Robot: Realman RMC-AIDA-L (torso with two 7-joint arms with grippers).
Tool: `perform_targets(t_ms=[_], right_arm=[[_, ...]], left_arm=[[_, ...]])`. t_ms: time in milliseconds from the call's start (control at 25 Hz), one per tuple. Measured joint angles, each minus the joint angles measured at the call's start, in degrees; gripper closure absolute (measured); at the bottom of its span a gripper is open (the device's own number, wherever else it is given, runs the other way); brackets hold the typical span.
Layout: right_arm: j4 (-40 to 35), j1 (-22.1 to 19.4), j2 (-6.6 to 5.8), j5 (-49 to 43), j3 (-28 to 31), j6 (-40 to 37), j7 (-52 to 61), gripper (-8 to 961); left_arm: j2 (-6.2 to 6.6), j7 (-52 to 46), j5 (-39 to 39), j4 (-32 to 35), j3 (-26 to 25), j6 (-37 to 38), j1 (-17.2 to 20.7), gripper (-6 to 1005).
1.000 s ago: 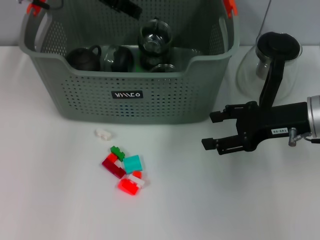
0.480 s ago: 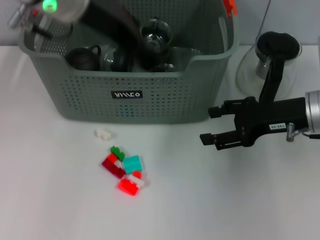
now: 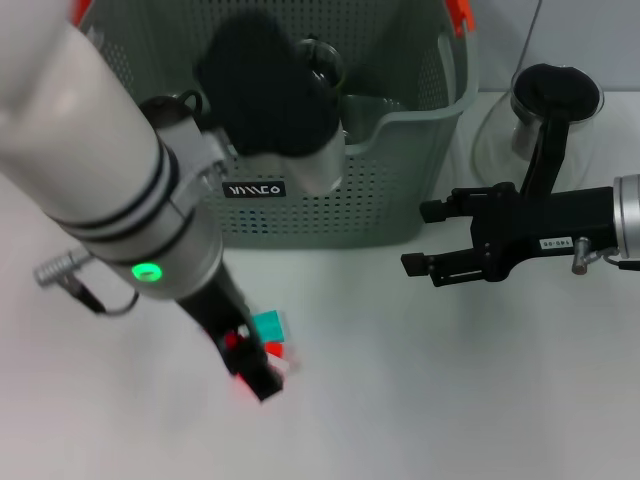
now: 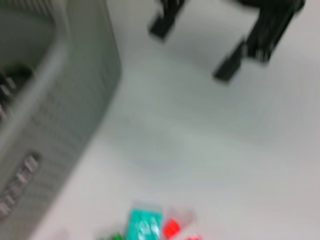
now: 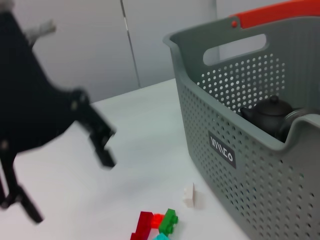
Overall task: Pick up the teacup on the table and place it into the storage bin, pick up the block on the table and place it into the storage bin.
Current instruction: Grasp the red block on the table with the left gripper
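Note:
The storage bin (image 3: 400,190) stands at the back of the table (image 3: 450,400); it also shows in the right wrist view (image 5: 240,125) and the left wrist view (image 4: 60,125). A cluster of small blocks lies in front of it, with a teal block (image 3: 268,325) and red ones (image 3: 275,350). My left arm reaches down over them, and its gripper (image 3: 255,375) is still well above the cluster, hiding part of it. In the right wrist view its fingers (image 5: 102,145) stand wide apart. My right gripper (image 3: 420,238) is open and empty, hovering to the right of the bin. No teacup shows on the table.
A dark teapot (image 5: 270,112) and glassware (image 3: 322,55) sit inside the bin. A glass pitcher with a black lid (image 3: 550,110) stands on the table at the back right. A small white piece (image 5: 188,194) lies near the bin's front.
My left arm has swung out from over the bin and come down toward the block cluster. My right gripper has drifted slightly toward the bin.

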Motion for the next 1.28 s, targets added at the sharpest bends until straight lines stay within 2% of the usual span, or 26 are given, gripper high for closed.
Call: perform_targets(t_ms=[120, 360, 480, 560, 760, 1280], right_arm=[[0.00, -0.06, 0.17, -0.05, -0.07, 0.07, -1.23, 100], [-0.17, 0.19, 0.14, -1.23, -0.49, -0.70, -2.64, 99], [-1.16, 0.42, -0.11, -1.41, -0.54, -1.98, -2.81, 99], [-1.95, 0.69, -0.13, -1.96, -0.62, -2.19, -2.92, 99], [-2.88, 1.30, -0.19, -2.61, -1.18, -2.12, -3.12, 99], [-2.97, 2.06, 0.60, -2.41, -1.33, -1.56, -4.18, 99]], left_arm=[[-0.05, -4.86, 0.34, -5.57, 2.27, -1.45, -0.10, 49], [-0.26, -14.17, -0.61, -13.76, 2.27, -6.50, -0.80, 50], [-0.36, -16.17, -2.75, -15.28, 0.97, -7.58, -0.86, 51], [-0.38, -16.35, -6.36, -18.38, -1.89, -9.43, -0.64, 51], [-0.23, -16.22, -7.03, -22.87, -3.44, -12.15, -0.63, 51], [0.05, -16.15, 0.38, -24.41, -3.74, -15.34, -0.67, 53]])
